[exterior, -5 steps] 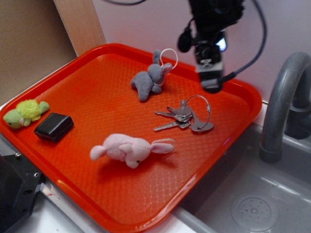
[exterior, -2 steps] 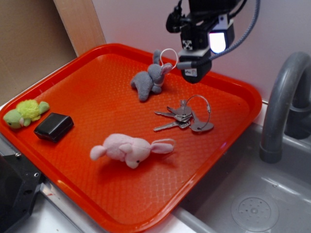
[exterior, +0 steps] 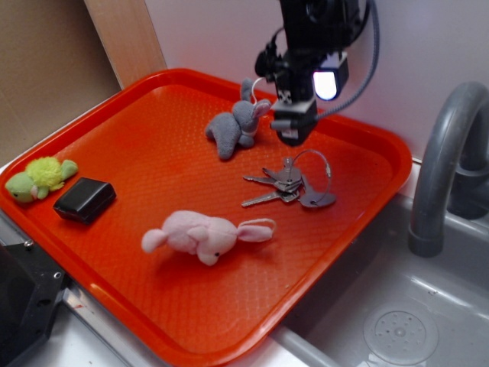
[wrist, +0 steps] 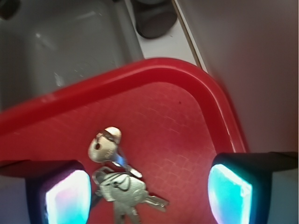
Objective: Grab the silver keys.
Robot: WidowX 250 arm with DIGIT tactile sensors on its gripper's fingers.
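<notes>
Currently my end effector (exterior: 294, 131) hangs spread wide above the silver keys (exterior: 290, 183) on the red tray (exterior: 137, 138), grey bunny (exterior: 235, 124) just beside it.

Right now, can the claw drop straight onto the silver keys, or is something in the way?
Probably yes. The claw hangs open above the silver keys, which lie bare on the tray between its fingers. The grey bunny sits off to the side.
</notes>
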